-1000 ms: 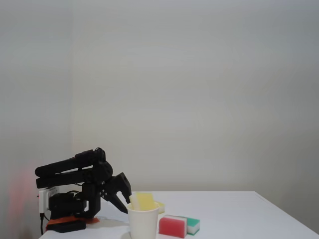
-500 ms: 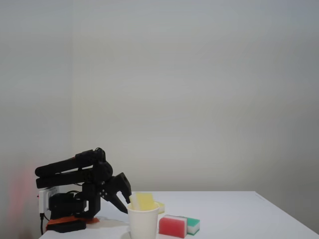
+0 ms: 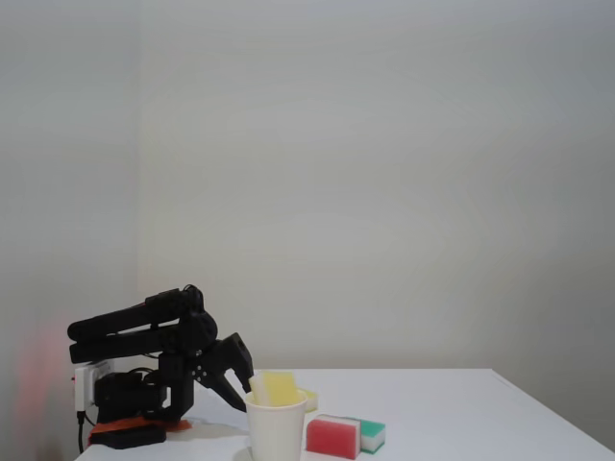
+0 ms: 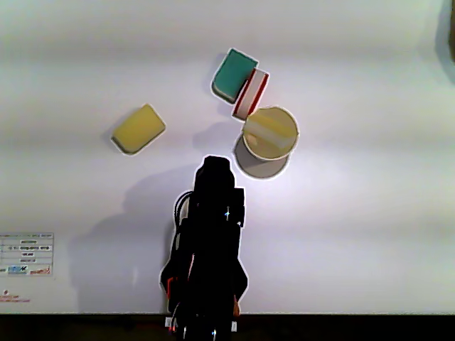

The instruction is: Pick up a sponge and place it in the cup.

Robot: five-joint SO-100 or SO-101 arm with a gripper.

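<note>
A pale yellow sponge (image 3: 279,387) stands upright in the white paper cup (image 3: 277,434), its top poking above the rim. From above, that sponge (image 4: 269,128) lies inside the cup's mouth (image 4: 288,145). A second yellow sponge (image 4: 138,128) lies flat on the table, left of the cup; in the fixed view it (image 3: 310,400) peeks out behind the cup. The black arm is folded back at its base. My gripper (image 3: 238,396) (image 4: 215,165) hangs just short of the cup, apart from it and holding nothing. Its dark fingers blend together.
A red-and-white sponge (image 4: 250,94) (image 3: 332,435) and a green-and-white sponge (image 4: 234,74) (image 3: 374,434) lie side by side just beyond the cup. A small label (image 4: 26,256) sticks to the white table (image 4: 370,213) near the arm's base. There is free room to the right.
</note>
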